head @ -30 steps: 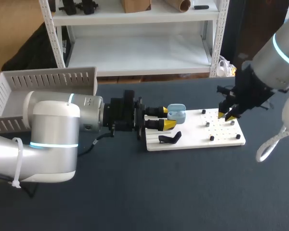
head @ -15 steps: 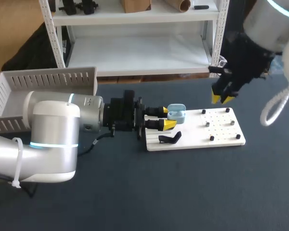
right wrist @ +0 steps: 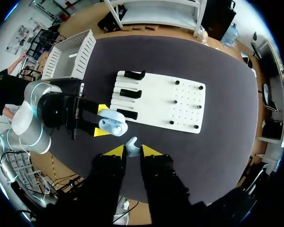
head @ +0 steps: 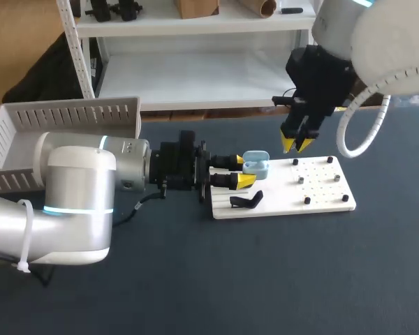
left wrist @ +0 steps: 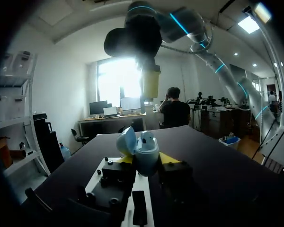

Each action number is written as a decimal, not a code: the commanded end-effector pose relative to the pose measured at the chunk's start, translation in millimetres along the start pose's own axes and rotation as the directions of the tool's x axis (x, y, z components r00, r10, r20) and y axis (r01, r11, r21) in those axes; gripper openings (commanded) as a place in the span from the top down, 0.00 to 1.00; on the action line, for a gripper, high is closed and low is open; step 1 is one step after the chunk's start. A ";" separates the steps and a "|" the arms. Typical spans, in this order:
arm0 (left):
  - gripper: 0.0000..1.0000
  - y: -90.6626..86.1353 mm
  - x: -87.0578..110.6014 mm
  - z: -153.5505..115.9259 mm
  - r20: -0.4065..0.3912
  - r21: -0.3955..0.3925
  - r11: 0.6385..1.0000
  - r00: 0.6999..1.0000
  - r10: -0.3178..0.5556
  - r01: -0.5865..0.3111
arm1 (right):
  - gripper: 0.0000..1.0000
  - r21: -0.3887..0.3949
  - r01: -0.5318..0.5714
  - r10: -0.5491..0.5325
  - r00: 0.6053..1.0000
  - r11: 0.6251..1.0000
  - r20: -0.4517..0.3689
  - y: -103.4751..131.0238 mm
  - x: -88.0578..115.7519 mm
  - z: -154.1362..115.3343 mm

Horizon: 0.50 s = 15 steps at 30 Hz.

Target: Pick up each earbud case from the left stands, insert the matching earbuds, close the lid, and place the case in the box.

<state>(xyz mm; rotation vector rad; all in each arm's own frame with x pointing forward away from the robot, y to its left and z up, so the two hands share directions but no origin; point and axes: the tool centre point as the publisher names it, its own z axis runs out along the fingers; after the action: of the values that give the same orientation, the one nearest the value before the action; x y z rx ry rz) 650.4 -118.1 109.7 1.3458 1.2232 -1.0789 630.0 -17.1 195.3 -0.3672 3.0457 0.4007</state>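
A light-blue earbud case (head: 255, 165) with its lid up sits between the yellow tips of my left gripper (head: 243, 172), which is shut on it above the left end of the white board (head: 321, 188). In the left wrist view the open case (left wrist: 143, 150) fills the gap between the fingers. My right gripper (head: 297, 145) hangs above the board, just right of the case, pointing down. In the right wrist view it (right wrist: 131, 150) is shut on a small pale-blue earbud (right wrist: 131, 145), with the case (right wrist: 112, 126) below and slightly ahead.
A black stand (head: 246, 202) lies on the board's left part; more black stands (right wrist: 130, 93) show in the right wrist view. Small black pegs (head: 306, 200) dot the board's right half. A white slatted box (head: 63, 125) stands at the far left.
My right arm has risen and swung left from the board's right edge to a spot beside the case. The left arm and the case have kept still.
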 end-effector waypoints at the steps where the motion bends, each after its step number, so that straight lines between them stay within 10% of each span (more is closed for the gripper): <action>1: 1.00 -1.3 0.5 0.3 0.002 -0.005 1.000 1.000 0.002 -0.002 | 1.00 0.000 0.000 0.000 1.000 1.000 -0.013 0.8 -1.6 -1.5; 15: 1.00 -1.3 0.5 0.3 0.002 -0.005 1.000 1.000 0.002 -0.002 | 1.00 0.018 -0.012 0.010 0.995 1.000 0.101 30.1 5.6 1.5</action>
<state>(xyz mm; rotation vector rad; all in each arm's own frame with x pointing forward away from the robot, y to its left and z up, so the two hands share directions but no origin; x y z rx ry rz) 650.4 -118.1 109.7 1.3457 1.2232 -1.0789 629.0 5.8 202.5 -0.3384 3.0084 0.3912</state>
